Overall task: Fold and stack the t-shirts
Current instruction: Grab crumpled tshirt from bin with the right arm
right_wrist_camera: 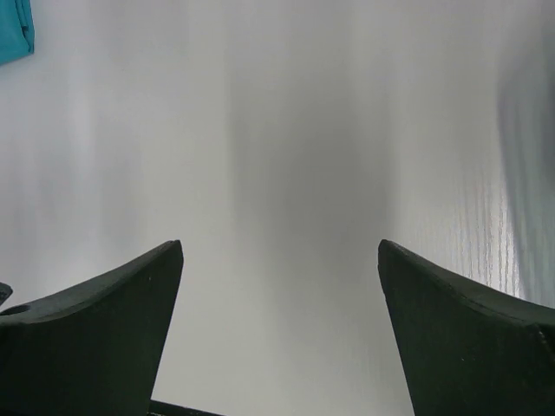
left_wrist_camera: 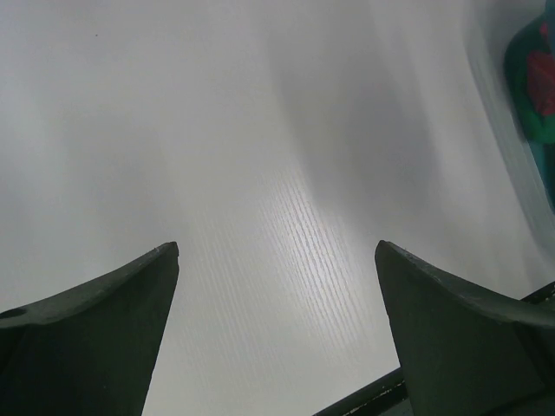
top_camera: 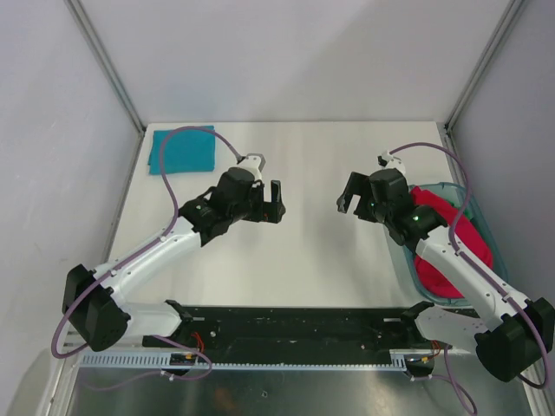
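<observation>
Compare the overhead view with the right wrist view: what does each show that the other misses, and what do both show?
Only the overhead view: the left gripper, open, and the red t-shirt lying in the tub at the right. Only the right wrist view: the right gripper from close up, its fingers spread wide with nothing between them. Both: the teal t-shirt and the white table.

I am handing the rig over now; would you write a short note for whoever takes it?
Left gripper: open, empty, above mid table.
Right gripper: open, empty, facing it.
Teal shirt: folded, at the far left corner.
Red shirt: bunched in the tub on the right.
Green shirt: not clearly visible.
Done: teal folded.
Left: fold red, find and fold green, stack all.
</observation>
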Tool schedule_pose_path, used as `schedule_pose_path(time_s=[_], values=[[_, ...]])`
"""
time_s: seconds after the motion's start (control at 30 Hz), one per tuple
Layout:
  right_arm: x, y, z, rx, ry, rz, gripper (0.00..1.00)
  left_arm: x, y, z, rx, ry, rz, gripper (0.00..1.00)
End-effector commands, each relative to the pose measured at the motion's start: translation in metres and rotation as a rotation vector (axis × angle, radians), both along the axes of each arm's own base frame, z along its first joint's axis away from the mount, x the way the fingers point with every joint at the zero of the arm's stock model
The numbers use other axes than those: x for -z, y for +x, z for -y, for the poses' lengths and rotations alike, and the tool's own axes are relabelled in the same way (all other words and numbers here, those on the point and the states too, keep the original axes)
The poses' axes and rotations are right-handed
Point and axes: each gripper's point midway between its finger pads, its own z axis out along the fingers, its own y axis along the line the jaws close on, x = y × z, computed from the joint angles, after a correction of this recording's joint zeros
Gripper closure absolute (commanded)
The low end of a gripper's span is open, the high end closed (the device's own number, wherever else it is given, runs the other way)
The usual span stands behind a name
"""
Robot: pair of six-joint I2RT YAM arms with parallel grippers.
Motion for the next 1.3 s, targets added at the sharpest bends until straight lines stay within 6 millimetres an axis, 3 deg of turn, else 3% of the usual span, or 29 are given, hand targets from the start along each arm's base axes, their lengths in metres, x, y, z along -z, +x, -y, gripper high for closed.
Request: schedule_pose_path(time_s=[0.0, 0.33, 0.47, 0.6, 0.9, 1.1, 1.27], values=[[-0.017, 0.003, 0.001, 0.019, 0.015, 0.047, 0.01, -0.021, 0.004, 0.000, -0.001, -0.023, 0.064, 0.00], [-0.016, 0.004, 0.002, 0.034, 0.015, 0.046, 0.01, -0.027, 0.000, -0.004, 0.016, -0.021, 0.089, 0.01], [-0.011, 0.008, 0.019, 0.103, 0.001, 0.029, 0.01, -0.028, -0.002, -0.006, 0.028, -0.016, 0.098, 0.01], [0.000, 0.012, 0.064, 0.258, -0.015, -0.036, 0.01, -0.031, -0.004, -0.008, 0.031, -0.017, 0.104, 0.01], [0.019, -0.010, 0.193, 0.692, -0.080, -0.180, 0.01, -0.023, -0.005, -0.007, 0.054, -0.030, 0.070, 0.01], [0.035, -0.014, 0.258, 0.918, -0.041, -0.228, 0.01, -0.022, -0.005, -0.008, 0.055, -0.051, 0.051, 0.01], [0.041, -0.039, 0.302, 1.123, -0.048, -0.252, 0.01, -0.018, -0.006, -0.008, 0.060, -0.056, 0.036, 0.00]])
